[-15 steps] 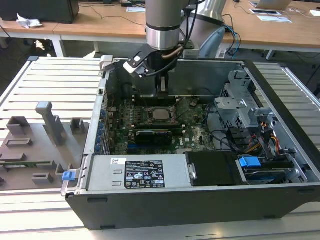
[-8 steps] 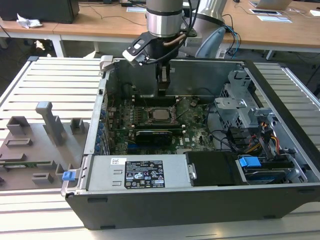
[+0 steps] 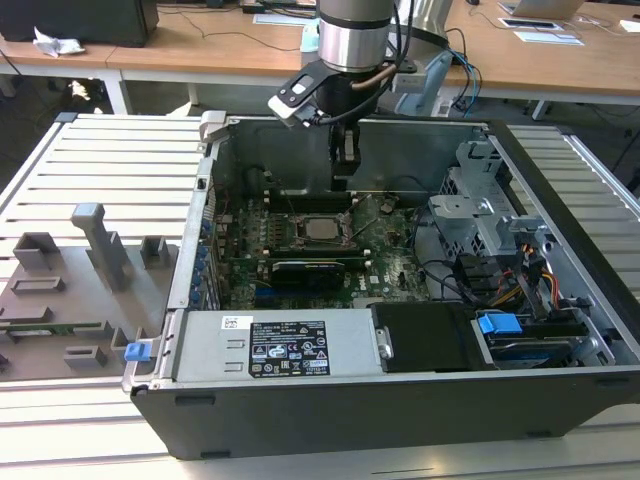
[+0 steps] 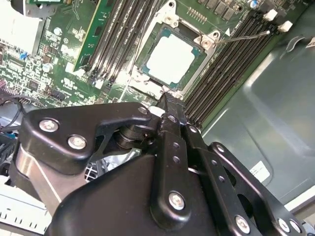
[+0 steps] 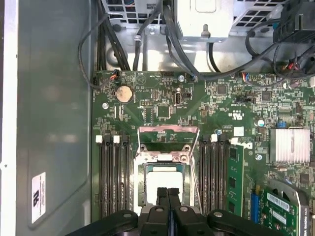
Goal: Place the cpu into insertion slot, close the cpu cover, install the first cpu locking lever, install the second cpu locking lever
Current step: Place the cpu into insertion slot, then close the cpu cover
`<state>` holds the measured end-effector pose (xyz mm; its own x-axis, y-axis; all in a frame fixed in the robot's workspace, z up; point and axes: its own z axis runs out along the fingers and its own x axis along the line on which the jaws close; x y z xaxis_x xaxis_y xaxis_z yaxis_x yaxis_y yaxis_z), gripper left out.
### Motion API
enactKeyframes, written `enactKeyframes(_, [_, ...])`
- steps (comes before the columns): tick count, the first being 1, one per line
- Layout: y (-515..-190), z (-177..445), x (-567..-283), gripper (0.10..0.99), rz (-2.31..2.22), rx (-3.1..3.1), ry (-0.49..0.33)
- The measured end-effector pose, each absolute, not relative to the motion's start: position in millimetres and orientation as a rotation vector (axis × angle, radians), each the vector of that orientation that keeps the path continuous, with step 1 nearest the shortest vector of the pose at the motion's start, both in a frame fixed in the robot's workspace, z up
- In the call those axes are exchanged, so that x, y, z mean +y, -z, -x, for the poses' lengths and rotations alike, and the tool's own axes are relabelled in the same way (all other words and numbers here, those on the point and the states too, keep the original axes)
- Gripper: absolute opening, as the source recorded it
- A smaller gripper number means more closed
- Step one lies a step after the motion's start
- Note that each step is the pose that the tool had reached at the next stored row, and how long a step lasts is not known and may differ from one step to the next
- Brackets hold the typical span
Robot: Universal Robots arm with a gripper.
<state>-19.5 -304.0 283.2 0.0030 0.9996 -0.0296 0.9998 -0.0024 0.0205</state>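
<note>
Motherboard (image 5: 147,93) beneath closed, empty jaws near cpu (image 5: 155,179)

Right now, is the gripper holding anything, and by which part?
Nothing: the gripper is shut with nothing between its fingers, close to the cpu in the insertion slot.

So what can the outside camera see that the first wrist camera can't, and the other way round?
The exterior view takes in the whole computer case, the grey tray at the exterior view's left and wooden desks. The first wrist view picks out a round battery and a finned silver block. Both show the chip in its socket and the shut pincer near it.
</note>
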Motion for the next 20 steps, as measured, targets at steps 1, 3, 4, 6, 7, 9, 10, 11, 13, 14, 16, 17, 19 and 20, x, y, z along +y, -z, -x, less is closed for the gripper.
enactKeyframes(1, [-283.3,19.4,-303.9,0.106,-2.199,2.193,0.01])
enactKeyframes(3, [-286.6,19.3,-303.9,0.106,-2.2,2.193,0.01])
enactKeyframes(4, [-289.9,19.3,-303.9,0.106,-2.2,2.193,0.01])
enactKeyframes(6, [-291.8,19.2,-303.9,0.106,-2.2,2.193,0.01])
enactKeyframes(7, [-291.9,19.2,-303.9,0.106,-2.199,2.193,0.01])
enactKeyframes(9, [-291.9,19.2,-303.9,0.106,-2.199,2.193,0.01])
enactKeyframes(10, [-291.9,19.2,-303.9,0.106,-2.199,2.193,0.01])
enactKeyframes(11, [-291.9,19.2,-303.9,0.106,-2.199,2.193,0.01])
enactKeyframes(13, [-291.9,19.2,-303.9,0.106,-2.199,2.193,0.01])
enactKeyframes(14, [-291.9,19.2,-303.9,0.106,-2.199,2.193,0.01])
enactKeyframes(16, [-291.9,19.2,-303.9,0.106,-2.199,2.193,0.011])
enactKeyframes(17, [-291.9,18.8,-303.8,0.106,-2.199,2.193,0.011])
enactKeyframes(19, [-291.9,17.6,-303.8,0.106,-2.199,2.193,0.012])
enactKeyframes(20, [-291.8,15.6,-303.7,0.106,-2.198,2.192,0.013])
